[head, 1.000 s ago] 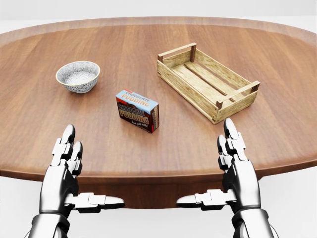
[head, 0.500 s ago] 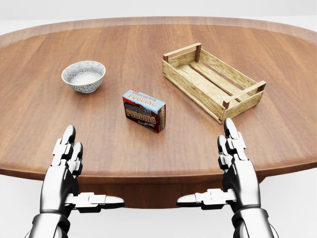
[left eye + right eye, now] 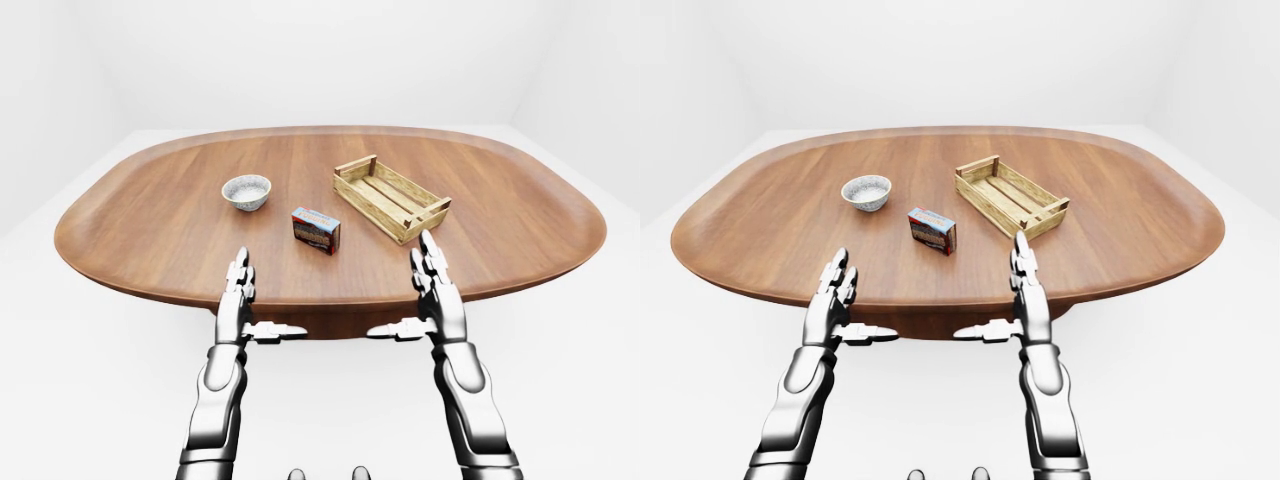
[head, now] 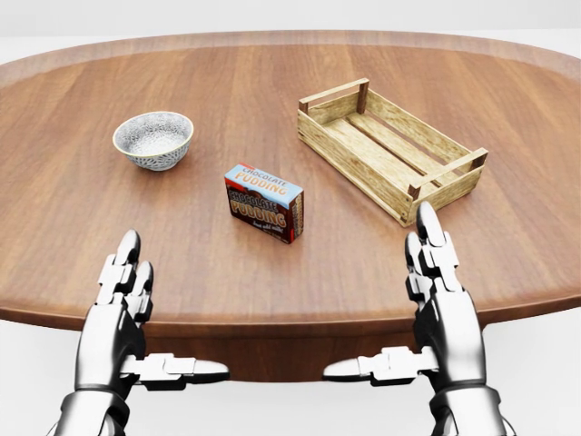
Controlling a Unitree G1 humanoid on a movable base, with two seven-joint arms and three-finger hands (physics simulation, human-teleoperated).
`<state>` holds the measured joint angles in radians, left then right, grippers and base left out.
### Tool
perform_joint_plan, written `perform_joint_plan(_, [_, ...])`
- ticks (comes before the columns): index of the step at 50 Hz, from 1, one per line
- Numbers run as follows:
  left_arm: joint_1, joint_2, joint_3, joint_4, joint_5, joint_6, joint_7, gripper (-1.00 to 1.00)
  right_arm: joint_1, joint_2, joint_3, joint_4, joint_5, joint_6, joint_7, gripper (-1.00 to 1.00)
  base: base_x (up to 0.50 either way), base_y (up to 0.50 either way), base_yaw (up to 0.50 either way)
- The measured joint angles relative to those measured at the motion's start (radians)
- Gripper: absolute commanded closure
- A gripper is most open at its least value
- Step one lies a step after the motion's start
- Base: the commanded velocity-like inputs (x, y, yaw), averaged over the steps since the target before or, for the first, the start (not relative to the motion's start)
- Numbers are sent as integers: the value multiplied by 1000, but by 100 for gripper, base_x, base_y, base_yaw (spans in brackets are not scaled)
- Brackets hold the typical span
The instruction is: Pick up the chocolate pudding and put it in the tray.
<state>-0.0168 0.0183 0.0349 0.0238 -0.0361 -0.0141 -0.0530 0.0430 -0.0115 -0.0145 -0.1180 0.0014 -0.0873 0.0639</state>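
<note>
The chocolate pudding box [image 4: 264,203] stands on the wooden table [image 4: 272,82] near the middle of the head view, blue on top with red sides. To its upper right lies the slatted wooden tray [image 4: 390,147], with nothing in it. My left hand [image 4: 136,318] hovers open at the table's near edge, lower left of the box. On the lower right my right hand [image 4: 413,309] is open too, fingers pointing at the tray's near corner. Neither hand touches anything.
A small patterned bowl [image 4: 153,139] sits on the table to the upper left of the pudding box. The oval table's near edge [image 4: 290,322] runs just under both hands. White floor and walls surround the table [image 3: 560,230].
The bowl, box and tray slid right between the two earlier frames. Since then my right hand has crept slightly up and right; the left hand has barely moved.
</note>
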Motion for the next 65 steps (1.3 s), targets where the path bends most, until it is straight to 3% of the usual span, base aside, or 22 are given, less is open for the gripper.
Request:
perform_joint_plan(31, [-4,0,-2,13,3,5,-2,-100,163,17,25,-513,-127,0,-64,-100,0,0,0])
perform_joint_plan(65, [-8,1,1,20,-4,15,1,-100,178,18,31,-583,-136,0,-69,-100,11,0,0])
